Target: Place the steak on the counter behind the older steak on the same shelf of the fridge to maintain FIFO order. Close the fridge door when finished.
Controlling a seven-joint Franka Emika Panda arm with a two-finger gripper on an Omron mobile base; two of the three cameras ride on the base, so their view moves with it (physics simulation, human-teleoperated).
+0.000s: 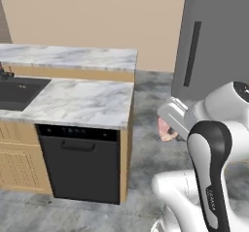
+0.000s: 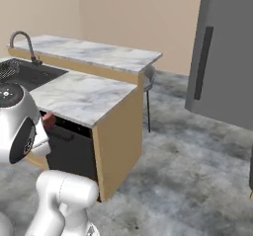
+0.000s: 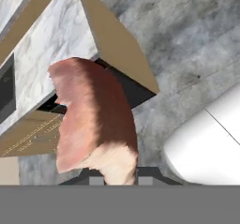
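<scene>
Fingers [image 3: 117,178] clamp marbled pink-red steak [image 3: 93,120] slab, pale fat edge; veined stone counter [image 1: 82,102] beside.

Home kitchen, rendered. Marble worktop [image 1: 82,102] w/ light wood cabinet fronts [image 1: 17,160], dark sink [image 2: 29,74] + curved faucet [image 2: 22,42], black dishwasher [image 1: 80,163] under the slab, tall dark grey fridge door [image 2: 225,52] w/ black bar handle, beige walls, grey stone floor.
</scene>
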